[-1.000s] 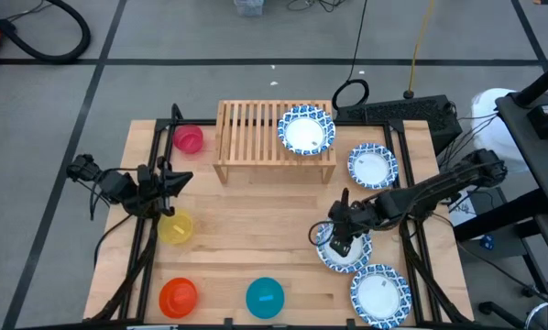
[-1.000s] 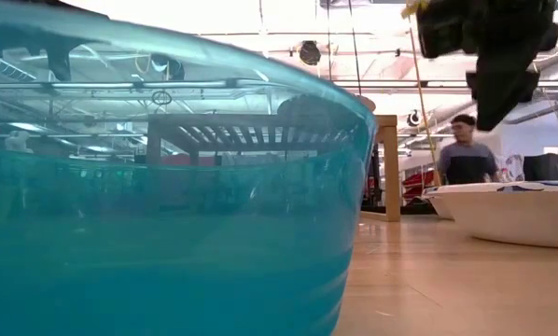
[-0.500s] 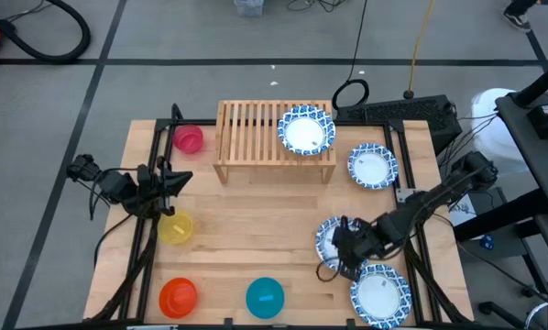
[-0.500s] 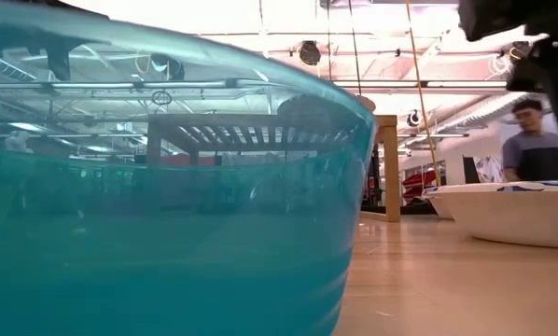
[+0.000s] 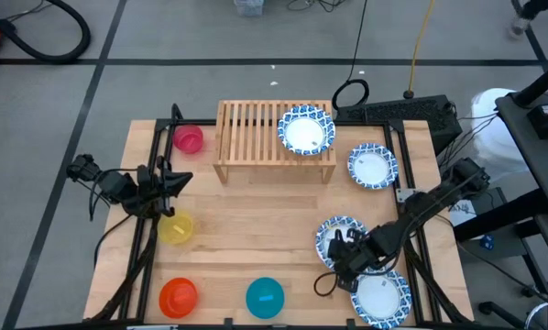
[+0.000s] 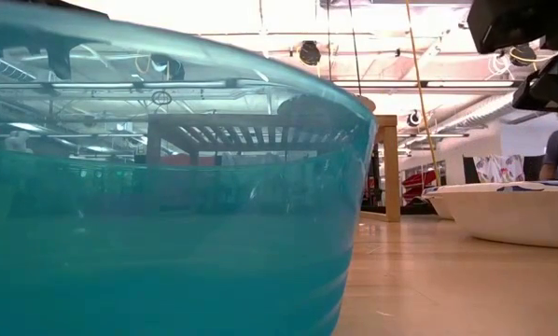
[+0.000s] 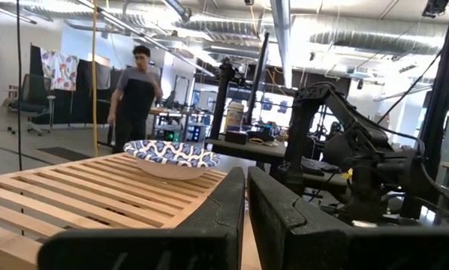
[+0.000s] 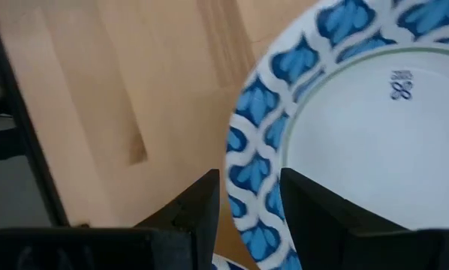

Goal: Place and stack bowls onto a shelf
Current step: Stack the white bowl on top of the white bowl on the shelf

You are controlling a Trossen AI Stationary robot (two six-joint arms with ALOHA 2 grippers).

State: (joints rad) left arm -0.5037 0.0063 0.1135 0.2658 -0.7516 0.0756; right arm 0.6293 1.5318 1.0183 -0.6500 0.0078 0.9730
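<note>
Right gripper (image 5: 345, 266) has slid nearer the front edge, its spread jaws straddling a blue-rimmed bowl's (image 5: 338, 237) rim. Left gripper (image 5: 176, 181) stays put, jaws pressed together.

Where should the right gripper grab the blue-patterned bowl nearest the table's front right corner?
Probably by the rim. The shallow blue-rimmed white bowl sits upright and flat, too wide to span, so pinch its patterned edge on the inward side, where the right gripper hovers with fingers open astride it.
</note>
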